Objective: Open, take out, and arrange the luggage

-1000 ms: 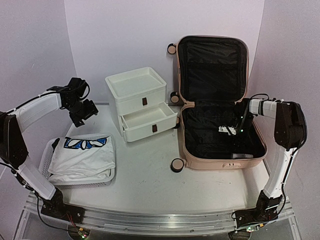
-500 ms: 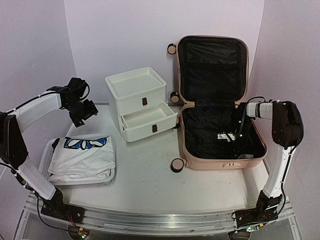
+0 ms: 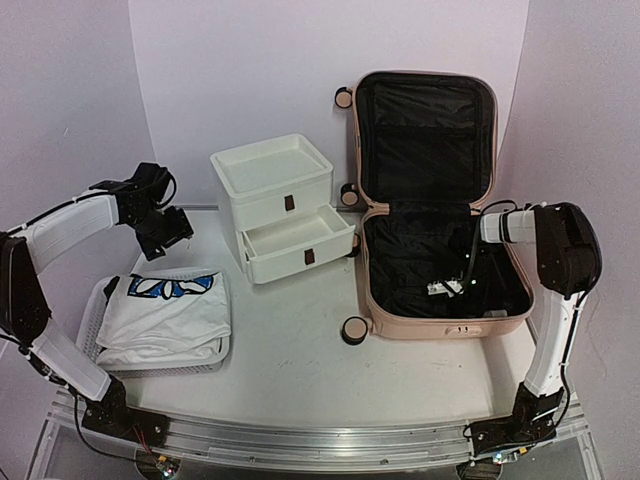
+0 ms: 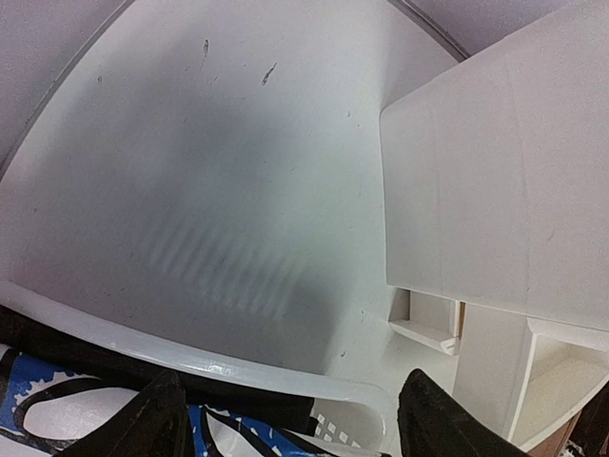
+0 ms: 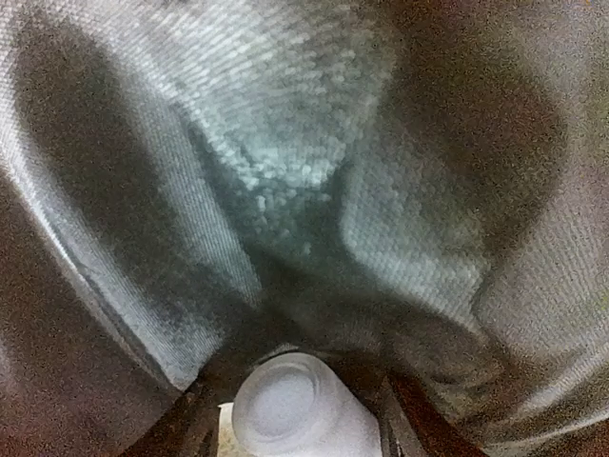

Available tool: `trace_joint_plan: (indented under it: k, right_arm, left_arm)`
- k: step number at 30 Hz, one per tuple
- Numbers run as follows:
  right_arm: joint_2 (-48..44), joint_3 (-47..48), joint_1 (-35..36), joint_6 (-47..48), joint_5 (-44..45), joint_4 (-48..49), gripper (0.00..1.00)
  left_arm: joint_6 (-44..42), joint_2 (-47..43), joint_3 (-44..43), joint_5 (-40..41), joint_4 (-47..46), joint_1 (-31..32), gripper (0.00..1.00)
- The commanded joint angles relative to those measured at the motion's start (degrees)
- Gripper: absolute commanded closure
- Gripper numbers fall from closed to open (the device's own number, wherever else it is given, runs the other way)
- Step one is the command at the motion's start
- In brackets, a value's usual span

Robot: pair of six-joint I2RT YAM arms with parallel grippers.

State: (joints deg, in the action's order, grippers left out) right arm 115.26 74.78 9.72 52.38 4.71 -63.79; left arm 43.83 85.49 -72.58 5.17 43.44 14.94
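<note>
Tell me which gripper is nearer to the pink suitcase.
Right. The right gripper is down inside the lower shell of the open suitcase. The left gripper is far off, beyond the drawer unit.

This is a robotics lab test cell. A plain pale lilac backdrop (image 3: 250, 60) curves round a white table (image 3: 300, 370). Along the bottom edge, an aluminium rail (image 3: 300, 440) carries two bolted arm bases (image 3: 105, 410) with loose wiring (image 3: 150, 445). Household props stand on the table: a pink suitcase (image 3: 440, 328), a drawer unit (image 3: 275, 195) and a basket (image 3: 95, 308).
</note>
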Motion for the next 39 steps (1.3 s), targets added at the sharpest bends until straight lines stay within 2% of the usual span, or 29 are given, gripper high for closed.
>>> trace_joint_plan:
  k: [1,3,9,16,22,26,34,39]
  right_arm:
    - [0.1,-0.3,1.1,0.5,-0.1,10.3,0.51]
    - [-1.4,-0.3,1.7,0.3,-0.2,10.8,0.58]
    - [-9.2,-0.5,2.2,-0.3,-1.5,10.8,0.72]
    - [-13.5,0.4,2.2,-3.0,-3.4,10.7,0.81]
    - [-15.2,3.7,2.2,-13.3,-8.0,15.7,0.86]
    - [-14.9,7.7,2.2,-20.6,-10.4,17.8,0.96]
    - [-14.2,14.9,2.2,-30.1,-15.6,18.7,1.00]
    - [-14.7,14.4,3.4,-33.4,-23.9,28.6,1.00]
  left_arm:
    - [-2.7,-3.4,0.5,-0.5,-3.2,-0.2,0.23]
    - [-3.6,-3.5,0.3,-1.5,-3.4,-0.2,0.23]
    - [-7.1,-4.2,-1.1,-4.5,-3.7,-0.2,0.24]
    - [-12.0,-3.8,-5.1,-10.0,-3.6,-0.2,0.24]
    - [-13.5,-3.0,-9.4,-13.8,-3.0,-0.2,0.23]
    - [-14.0,-2.0,-13.3,-17.1,-2.0,-0.2,0.23]
    - [-17.2,0.4,-20.4,-18.6,-0.8,-0.2,0.24]
    - [-21.2,3.0,-24.4,-16.9,-1.2,-0.2,0.23]
